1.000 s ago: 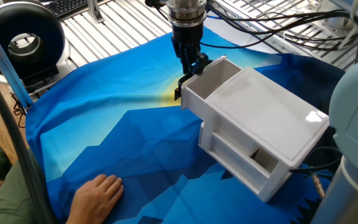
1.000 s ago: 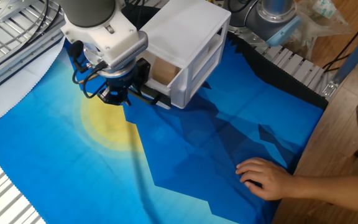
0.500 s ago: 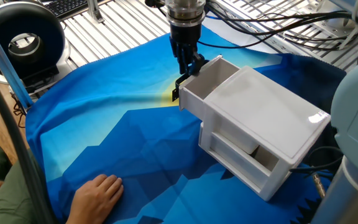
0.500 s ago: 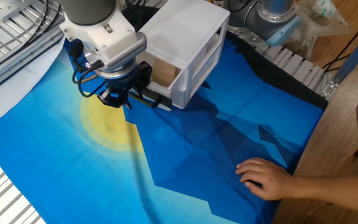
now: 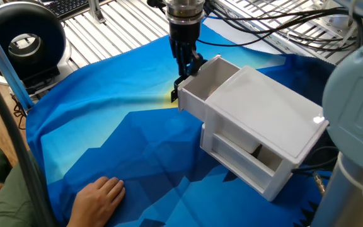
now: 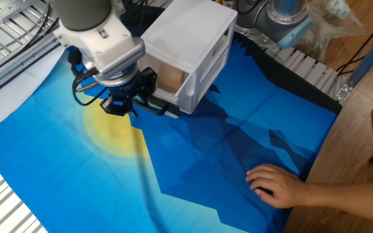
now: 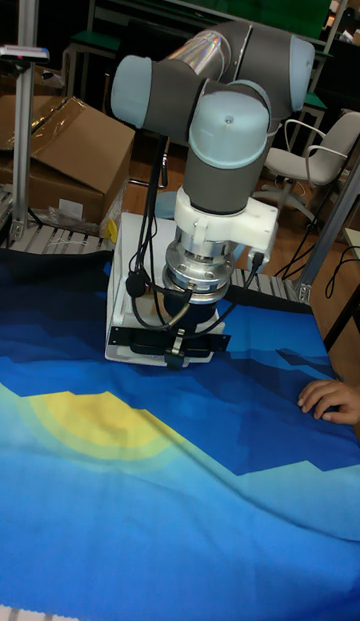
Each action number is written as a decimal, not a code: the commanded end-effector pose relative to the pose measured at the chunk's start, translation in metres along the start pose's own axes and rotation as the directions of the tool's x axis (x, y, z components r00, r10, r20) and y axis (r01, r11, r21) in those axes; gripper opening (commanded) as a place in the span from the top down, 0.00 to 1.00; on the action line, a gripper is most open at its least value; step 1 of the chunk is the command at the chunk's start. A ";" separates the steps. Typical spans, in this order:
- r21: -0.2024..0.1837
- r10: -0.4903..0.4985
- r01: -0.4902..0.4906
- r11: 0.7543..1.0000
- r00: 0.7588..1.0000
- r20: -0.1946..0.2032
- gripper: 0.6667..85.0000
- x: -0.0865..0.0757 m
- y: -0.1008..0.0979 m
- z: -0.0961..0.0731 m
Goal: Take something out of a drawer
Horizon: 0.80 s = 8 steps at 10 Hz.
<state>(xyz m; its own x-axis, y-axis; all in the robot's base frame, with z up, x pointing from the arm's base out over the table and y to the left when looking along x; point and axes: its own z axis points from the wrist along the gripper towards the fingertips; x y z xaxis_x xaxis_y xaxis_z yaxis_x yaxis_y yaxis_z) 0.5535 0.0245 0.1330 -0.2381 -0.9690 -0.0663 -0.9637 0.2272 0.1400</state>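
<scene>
Blue cloth with a yellow sun patch covers the table where I'm running the arm; slatted metal rails show past its far edge, and a cardboard box sits behind in the tall fixed view. White two-drawer box sits on the cloth. Its upper drawer is pulled partway out toward my gripper, black bar handle on its front.

Gripper comes down vertical at the drawer front, fingers partly open, hooked around the black handle; in the tall fixed view the handle runs across right under the wrist, and one dark finger sits at the bar in the other fixed view. So hooking the handle, nothing else in it.

Tan wooden cube is inside the pulled-out drawer, seen through its open top in the other fixed view. It rests in the drawer's rear part, still partly under the box top, well apart from the gripper. In one fixed view the drawer's exposed front part looks bare white; cube hidden there.

Lower drawer with the dark cut-out is closed-ish, facing another side. A person's hand lies flat on the cloth, well apart from the box; same hand shows in all three fixed views. Black round fan-like unit stands off the cloth.
</scene>
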 end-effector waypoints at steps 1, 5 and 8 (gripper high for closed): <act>-0.012 0.008 -0.008 1.000 1.000 0.029 0.61 -0.006 -0.009 -0.002; -0.020 -0.002 0.003 1.000 1.000 0.027 0.62 -0.004 -0.018 -0.004; -0.022 -0.017 0.018 1.000 1.000 0.009 0.62 -0.005 -0.025 -0.008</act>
<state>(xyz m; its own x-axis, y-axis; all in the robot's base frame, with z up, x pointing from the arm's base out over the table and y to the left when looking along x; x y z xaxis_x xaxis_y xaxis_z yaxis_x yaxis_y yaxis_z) 0.5726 0.0211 0.1346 -0.2289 -0.9707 -0.0731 -0.9635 0.2152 0.1590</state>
